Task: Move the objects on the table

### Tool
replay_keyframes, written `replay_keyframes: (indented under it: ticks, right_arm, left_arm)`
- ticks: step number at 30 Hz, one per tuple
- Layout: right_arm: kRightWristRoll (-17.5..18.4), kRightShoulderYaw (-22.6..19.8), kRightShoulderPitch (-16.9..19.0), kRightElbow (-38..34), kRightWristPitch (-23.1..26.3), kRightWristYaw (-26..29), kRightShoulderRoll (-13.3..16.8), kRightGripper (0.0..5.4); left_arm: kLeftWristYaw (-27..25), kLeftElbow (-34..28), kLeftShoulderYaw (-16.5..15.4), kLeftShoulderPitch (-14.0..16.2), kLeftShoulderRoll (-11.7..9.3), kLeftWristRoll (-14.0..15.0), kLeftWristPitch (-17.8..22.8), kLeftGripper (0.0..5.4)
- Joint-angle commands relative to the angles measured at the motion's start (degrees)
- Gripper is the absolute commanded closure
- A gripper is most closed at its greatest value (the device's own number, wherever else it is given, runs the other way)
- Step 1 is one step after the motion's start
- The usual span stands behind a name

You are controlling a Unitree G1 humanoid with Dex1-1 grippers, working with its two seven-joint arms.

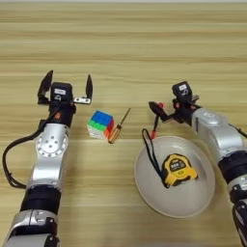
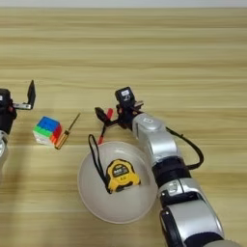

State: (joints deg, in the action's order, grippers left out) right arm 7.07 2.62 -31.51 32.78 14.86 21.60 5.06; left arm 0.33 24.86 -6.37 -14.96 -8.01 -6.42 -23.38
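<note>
Cube: on table, just right and near of left gripper, fingers spread wide, empty; the nearer arm. Tape: in plate, strap trailing far-left. Right gripper: by pen, grip unclear. Screwdriver beside cube. Right eye view shows one left finger only.

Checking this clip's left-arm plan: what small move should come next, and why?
Probably lower the left gripper back and right onto the puzzle cube. Its fingers stand open just behind and left of the cube, which sits free on the table beside the screwdriver. The tape measure already lies in the plate, and the right gripper hovers by the red-capped pen.
</note>
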Motion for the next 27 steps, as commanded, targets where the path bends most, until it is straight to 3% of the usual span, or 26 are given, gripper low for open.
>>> replay_keyframes:
  ticks: [1, 10, 17, 21, 25, 27]
  right_arm:
    - [1.38, -2.38, -3.17, 3.39, 0.26, -2.11, -2.36, 0.01]
    - [1.40, -4.72, -7.26, 8.21, 1.74, -8.27, -5.78, 0.01]
    - [-3.78, -2.70, -9.48, 11.09, 2.60, -18.03, -7.97, 0.01]
    - [-2.36, -5.16, -9.88, 12.51, 3.91, -20.53, -9.15, 0.01]
    - [4.49, -10.81, -9.58, 12.76, 5.97, -17.90, -11.38, 0.01]
    - [1.91, -8.98, -9.09, 12.26, 5.94, -20.25, -11.09, 0.01]
  left_arm:
    - [3.06, 1.54, 0.98, -1.15, -0.79, -2.66, 0.02, 0.00]
    - [4.39, 1.52, 1.73, -1.34, -0.54, -2.59, 0.12, 0.00]
    - [4.41, 1.02, 2.42, -1.24, -0.20, -2.29, -0.01, 0.00]
    - [4.39, 0.81, 2.67, -1.16, -0.14, -2.13, -0.04, 0.00]
    - [4.34, 0.68, 2.79, -1.13, -0.11, -2.11, -0.05, 0.00]
    - [4.30, 0.63, 2.81, -1.11, -0.13, -2.07, -0.05, 0.00]
